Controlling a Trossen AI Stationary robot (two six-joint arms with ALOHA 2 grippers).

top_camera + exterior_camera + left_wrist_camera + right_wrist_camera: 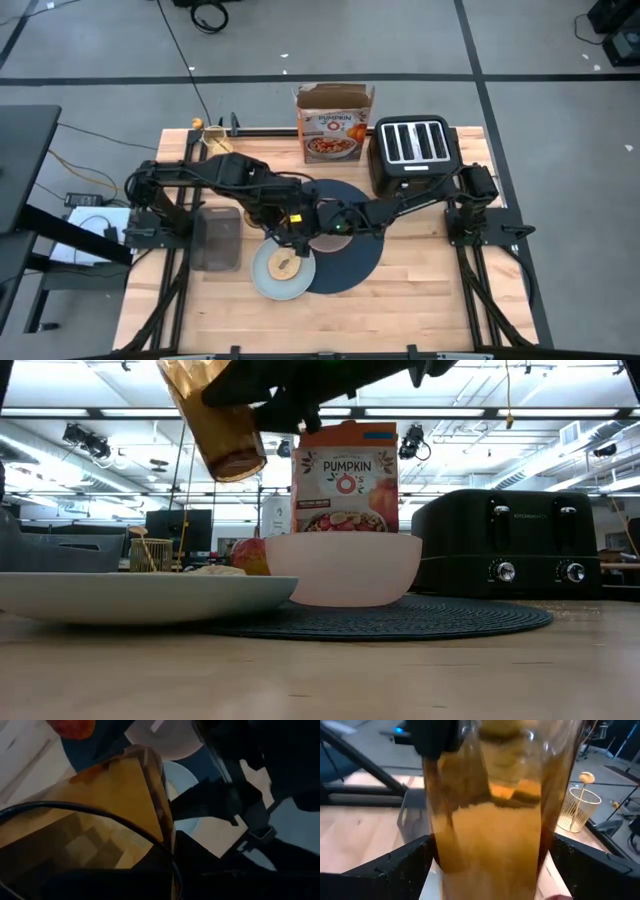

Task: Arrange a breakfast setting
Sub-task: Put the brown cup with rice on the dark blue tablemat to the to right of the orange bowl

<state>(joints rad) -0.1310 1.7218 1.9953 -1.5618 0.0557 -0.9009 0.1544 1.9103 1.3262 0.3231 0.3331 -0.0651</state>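
Observation:
The amber glass [222, 430] hangs tilted high above the table, base down, over the pale-blue plate [283, 272] with its bread [285, 266]. My left gripper [290, 222] is shut on the glass's upper end. My right gripper [318, 215] reaches in from the right and is open around the glass's middle [490, 835]. The pinkish bowl [345, 568] stands on the round dark-blue placemat [350, 250]. The red apple [250, 555] rests on the table behind the plate. I cannot pick out the gold spoon. My left gripper holds the glass at its rim end [150, 840], and a dark shape shows through the amber wall [500, 750] as if one finger is inside. The contact itself is hidden by the glass. The glass hangs tilted, clear of the table. My right gripper has the glass's walls [437, 855] between its two fingers [395, 865], about mid-height, but is not yet closed on them. The fingers come level from the table's right side and lie across the glass. The glass is lifted clear.
The black toaster [412, 150] and the cereal box [335, 125] stand at the far edge. A grey bin [218, 238] sits left of the plate. A gold wire holder [577, 810] stands at the far left. Bare wood lies along the near edge.

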